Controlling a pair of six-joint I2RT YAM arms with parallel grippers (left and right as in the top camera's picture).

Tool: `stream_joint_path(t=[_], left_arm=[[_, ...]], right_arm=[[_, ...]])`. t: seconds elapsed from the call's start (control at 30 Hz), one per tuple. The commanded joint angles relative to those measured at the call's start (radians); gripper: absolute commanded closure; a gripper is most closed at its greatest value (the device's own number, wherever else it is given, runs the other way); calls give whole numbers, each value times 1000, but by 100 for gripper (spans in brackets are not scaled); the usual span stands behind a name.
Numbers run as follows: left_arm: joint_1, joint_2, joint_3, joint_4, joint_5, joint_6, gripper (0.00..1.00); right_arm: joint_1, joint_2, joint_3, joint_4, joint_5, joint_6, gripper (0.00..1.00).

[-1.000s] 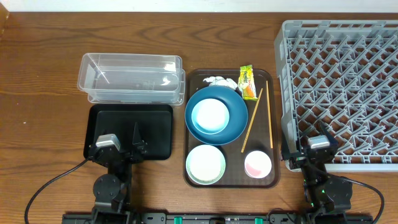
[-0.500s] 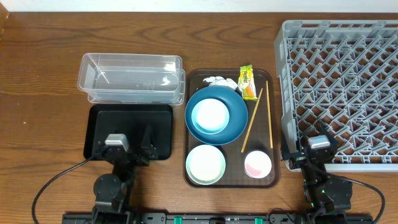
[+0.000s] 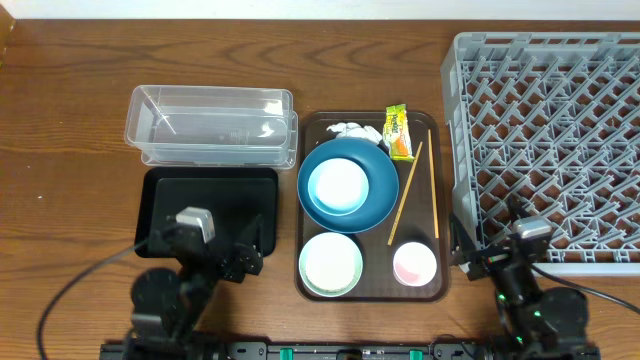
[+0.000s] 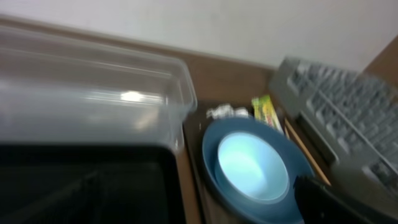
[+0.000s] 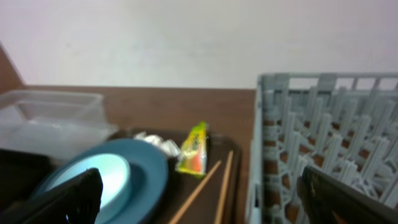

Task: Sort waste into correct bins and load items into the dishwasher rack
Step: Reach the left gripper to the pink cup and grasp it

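Sorting is just begun: left gripper (image 3: 247,255), jaws spread, has been swung right toward the large blue bowl (image 3: 384,180).

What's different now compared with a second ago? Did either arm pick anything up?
The left arm swung right over the black tray, turning toward the brown tray. The right arm rose slightly beside the rack. Neither took hold of anything. The blue bowl, green-rimmed bowl, pink cup, chopsticks, wrapper, tissue and clear tub stayed put.
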Motion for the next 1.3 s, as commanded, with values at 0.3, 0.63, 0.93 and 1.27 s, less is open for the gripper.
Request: stream_joint_path(t=[0.3,0.63,0.93,1.27], left_arm=[[-41,696,798,-518,204,-17,2],[-189,864,850,-617,327,-23,2],[-715,1053,850,-572,-181,-35,6],[-903,1397,850,-322,-106,-119,17]], right_arm=[[-7,553,513,-473,-58,18,1],[-8,741,582,-516,-171,31,1],[-58,750,582,-518,82,338,1],[-106,750,582,-581,79,354,1]])
